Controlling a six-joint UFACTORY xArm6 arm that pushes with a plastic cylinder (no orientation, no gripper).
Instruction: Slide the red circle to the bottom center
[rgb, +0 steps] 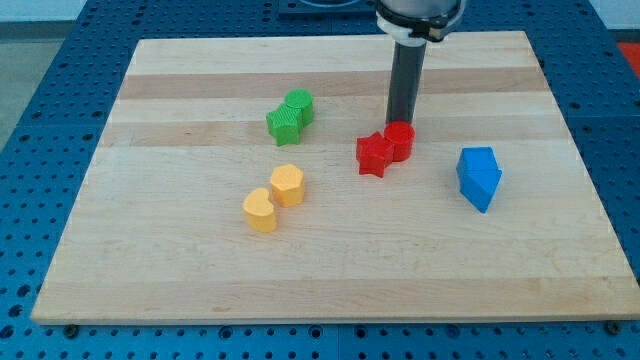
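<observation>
The red circle (401, 139) sits a little right of the board's middle, touching a red star (374, 154) at its lower left. My tip (400, 123) stands right behind the red circle, at its top edge, seemingly touching it. The rod rises straight up from there to the view's top.
Two green blocks (290, 116) touch each other left of the rod. A yellow hexagon (287, 185) and a yellow heart (260, 210) sit at the lower left of centre. Two blue blocks (479, 177) sit together at the right. The wooden board (330, 280) lies on a blue table.
</observation>
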